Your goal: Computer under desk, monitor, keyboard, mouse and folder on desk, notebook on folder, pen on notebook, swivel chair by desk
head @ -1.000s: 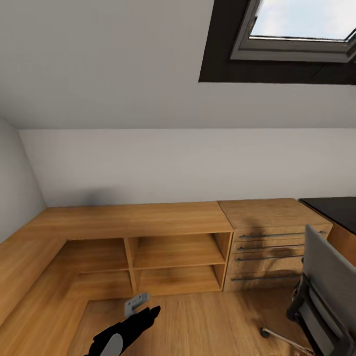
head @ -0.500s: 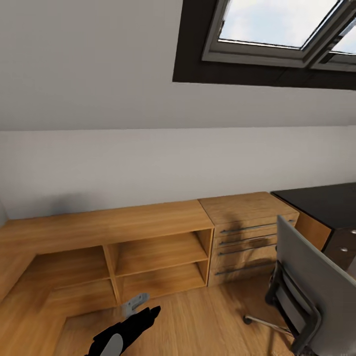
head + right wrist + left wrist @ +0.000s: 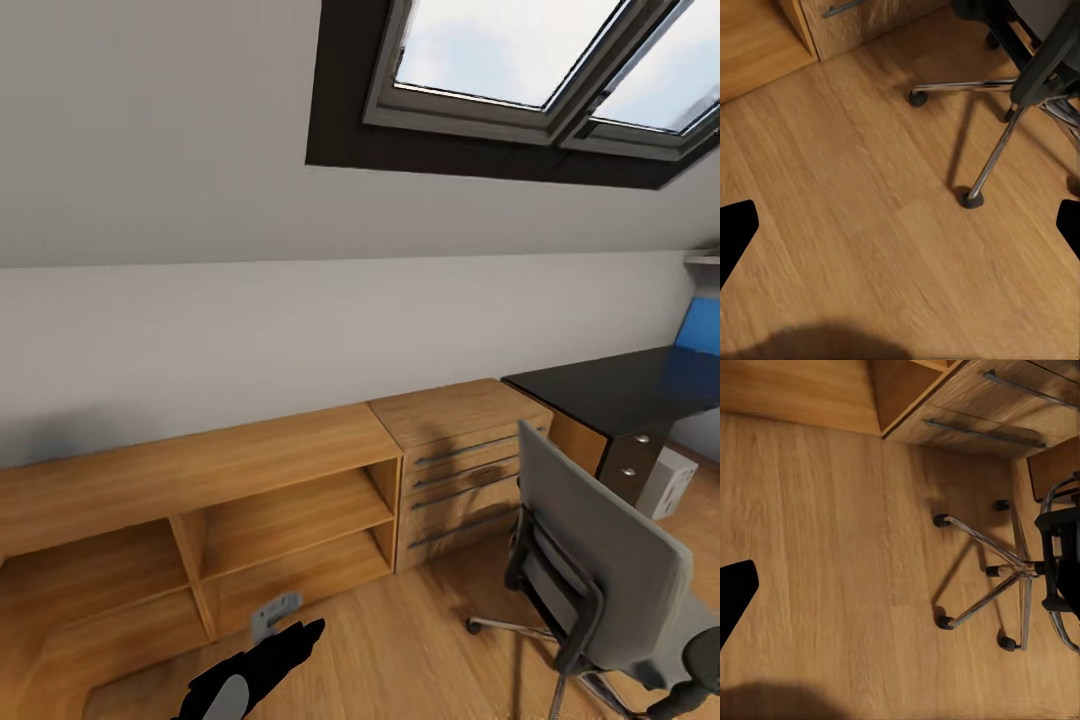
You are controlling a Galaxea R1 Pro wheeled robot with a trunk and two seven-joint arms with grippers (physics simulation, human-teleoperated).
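Observation:
The swivel chair [image 3: 590,560] stands at the lower right with its grey back toward me, hiding the seat. Its chrome star base [image 3: 1012,574] is in the left wrist view and also under my right gripper [image 3: 900,225], which is open over bare floor. Behind the chair is the black desk [image 3: 610,390] with its blue back panel [image 3: 702,325]. The pale computer [image 3: 668,482] sits on the floor under the desk. My left gripper [image 3: 288,628] hangs low at the bottom, open, with one black fingertip [image 3: 735,592] over the floor. Monitor, keyboard, mouse, folder, notebook and pen are out of view.
A low light-wood shelf unit [image 3: 200,470] runs along the wall on the left, with a drawer unit [image 3: 460,450] between it and the desk. A sloped ceiling with a skylight [image 3: 520,60] is above. Wood floor [image 3: 400,650] lies between me and the chair.
The whole view has swung to the right, so the camera has turned. The chair and desk now show further in, and the computer and blue panel have come into sight.

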